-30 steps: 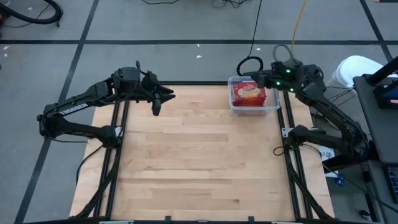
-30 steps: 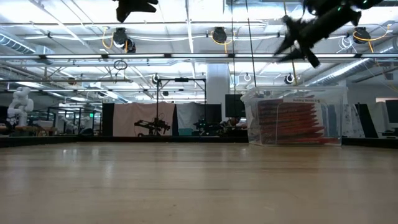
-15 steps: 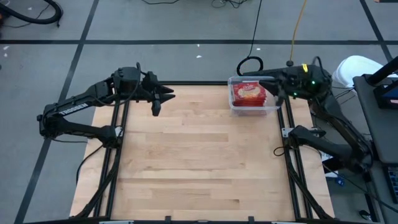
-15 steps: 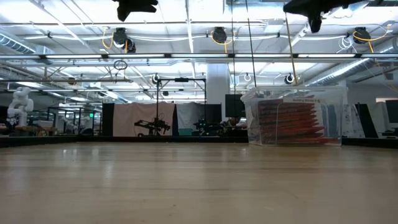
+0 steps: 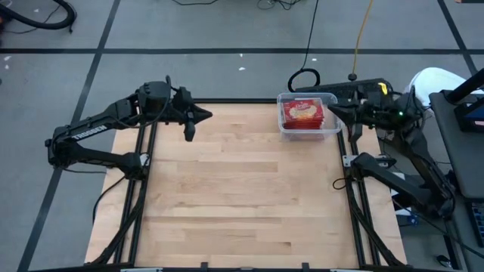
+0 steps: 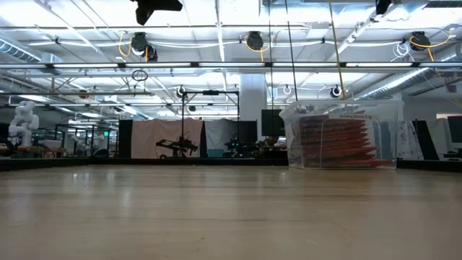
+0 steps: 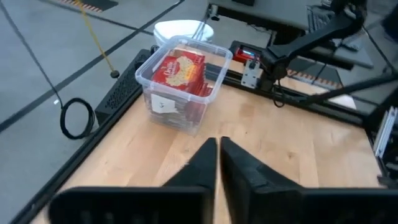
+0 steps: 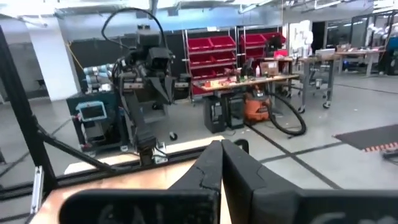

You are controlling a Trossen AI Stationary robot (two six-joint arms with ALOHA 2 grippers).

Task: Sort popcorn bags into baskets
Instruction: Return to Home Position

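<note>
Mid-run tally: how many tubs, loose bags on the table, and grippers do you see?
Tubs: 1, the clear tub
Loose bags on the table: 0; the popcorn bags stacked in the tub can't be counted
Grippers: 2, left gripper, right gripper
Total: 3

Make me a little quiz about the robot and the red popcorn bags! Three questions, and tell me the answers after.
1. True or false: some popcorn bags lie loose on the wooden table.
2. Pick one: the clear tub stands A) close to the right gripper, B) in the table's middle, C) under the left gripper.
3. Fill the gap: both grippers hold nothing, and their fingers are ____.

Key:
1. False. Every bag in view is inside the tub.
2. A.
3. shut.
</note>
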